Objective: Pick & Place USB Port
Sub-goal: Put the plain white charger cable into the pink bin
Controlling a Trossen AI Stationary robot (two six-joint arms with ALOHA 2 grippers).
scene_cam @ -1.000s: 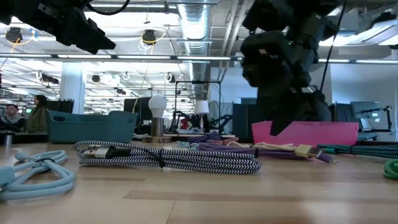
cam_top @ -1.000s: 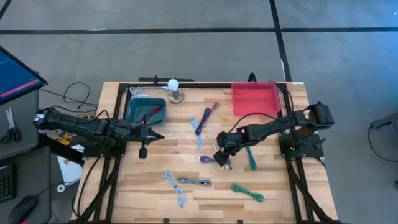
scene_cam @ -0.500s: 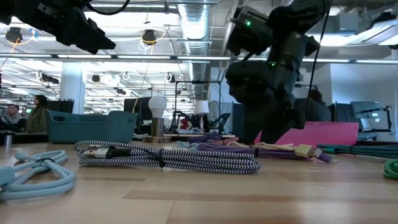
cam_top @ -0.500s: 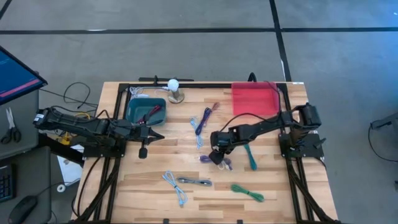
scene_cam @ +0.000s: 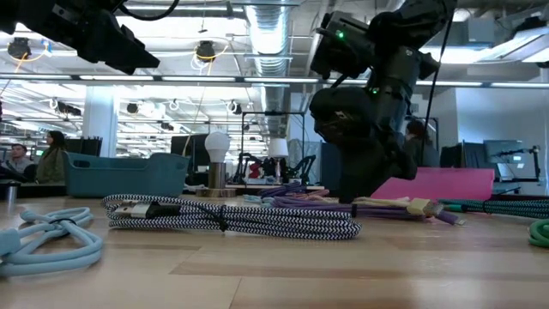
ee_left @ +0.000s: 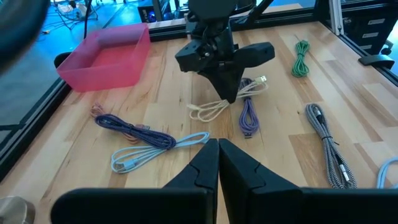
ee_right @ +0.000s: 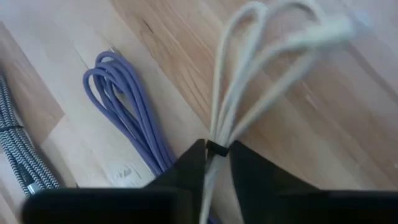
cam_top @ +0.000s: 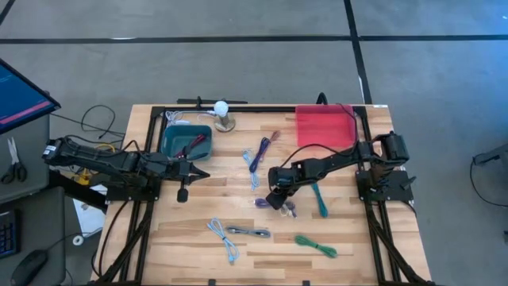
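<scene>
While the right gripper (ee_left: pixel 231 93) pinches the coiled cream-white USB cable (ee_right: pixel 261 81) at its tie, a straight lift should clear the purple cable (ee_right: pixel 127 121); the left gripper (ee_left: pixel 217 163) waits closed.

White bulb lamp (cam_top: pixel 222 114) stands at the table's far edge, just beside the teal bin. Laptop screen (cam_top: pixel 20 95) sits off the table's left side, scissors (cam_top: pixel 13 160) below it on a grey surface. Black cable (cam_top: pixel 101 119) loops near the left corner. People (scene_cam: pixel 34 154) sit in the room behind.
</scene>
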